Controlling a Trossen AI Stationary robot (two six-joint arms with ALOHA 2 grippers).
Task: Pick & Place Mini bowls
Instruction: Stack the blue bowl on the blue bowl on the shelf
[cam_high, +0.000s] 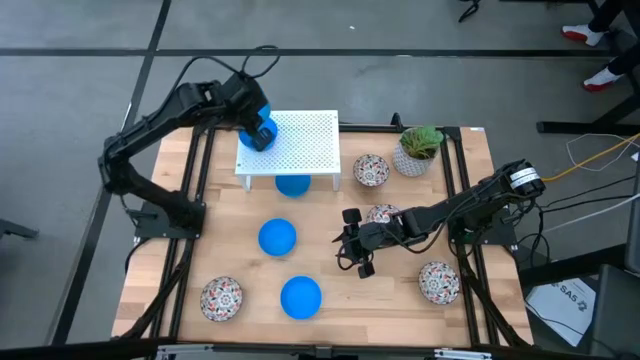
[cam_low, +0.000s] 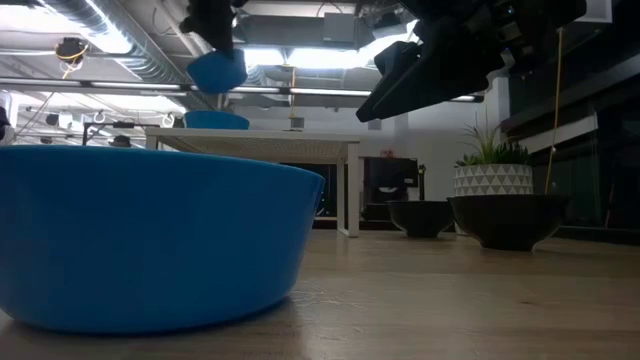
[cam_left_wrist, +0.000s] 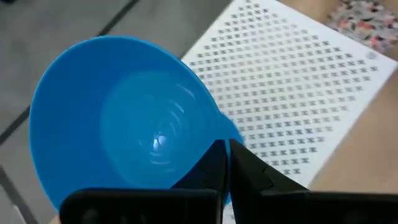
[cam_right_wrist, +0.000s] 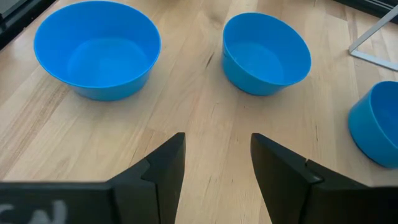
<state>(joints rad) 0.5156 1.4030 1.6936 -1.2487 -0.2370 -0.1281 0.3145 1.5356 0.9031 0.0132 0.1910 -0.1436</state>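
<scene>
Two arms are at work over my pale wooden table (cam_high: 240, 260), and I'll go from the big pieces down. A white perforated metal stand (cam_high: 300, 140) sits at the table's far side, with one plain blue bowl (cam_high: 292, 184) tucked under it. The left gripper (cam_high: 258, 132) hangs above the stand's left end, its jaws clenched on the rim of a bright blue round mini bowl (cam_left_wrist: 124, 118); another blue bowl (cam_low: 215, 119) seems to rest on the stand beneath it. The right gripper (cam_right_wrist: 214, 155) hovers low over mid-table with its jaws parted and nothing between them, facing two more blue bowls (cam_right_wrist: 96, 50) (cam_right_wrist: 266, 51) on the wood. Floral red-and-white bowls lie apart: one (cam_high: 221, 298) near left, one (cam_high: 438, 281) near right, one (cam_high: 372, 169) beside the potted green plant (cam_high: 417, 150), one (cam_high: 383, 213) by the right arm.

I judge these bowls light, rigid and smooth-walled, likely slippery, so I'd pinch the rim with one finger inside and one outside, as the left does.
</scene>
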